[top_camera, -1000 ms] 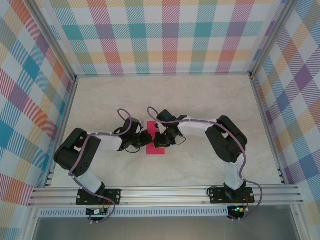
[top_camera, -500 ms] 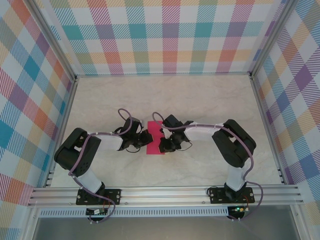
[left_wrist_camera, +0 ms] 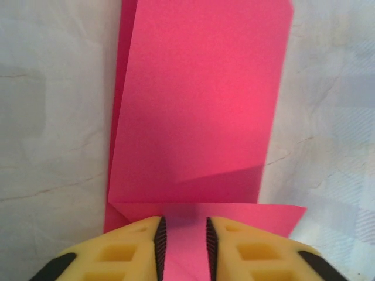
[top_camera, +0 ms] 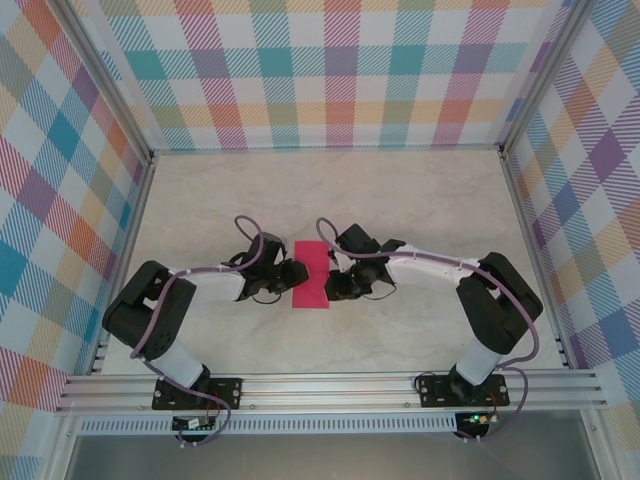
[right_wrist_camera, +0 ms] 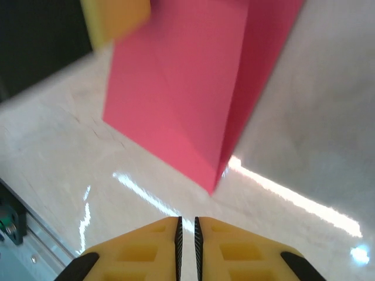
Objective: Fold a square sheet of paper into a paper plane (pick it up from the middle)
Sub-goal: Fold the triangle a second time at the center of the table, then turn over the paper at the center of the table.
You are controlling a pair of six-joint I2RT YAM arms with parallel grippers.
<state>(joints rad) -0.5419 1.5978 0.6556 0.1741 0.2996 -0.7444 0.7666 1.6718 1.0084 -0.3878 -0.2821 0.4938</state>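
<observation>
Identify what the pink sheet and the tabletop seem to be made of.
The sheet: thin matte magenta paper, judging by its sharp creases and flat folded layers. The tabletop: pale, marble-veined and glossy, with bright glare streaks; laminate or stone, cannot tell.

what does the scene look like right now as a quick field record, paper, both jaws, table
sheet of paper: magenta-pink, folded into a narrow oblong with overlapping layers
location: lying on the table, between the two arms
left jaws: slightly apart, the paper's edge shows in the gap
right jaws: almost shut, empty, the paper ahead of them and apart
plane: not yet formed, no pointed nose or wings
</observation>
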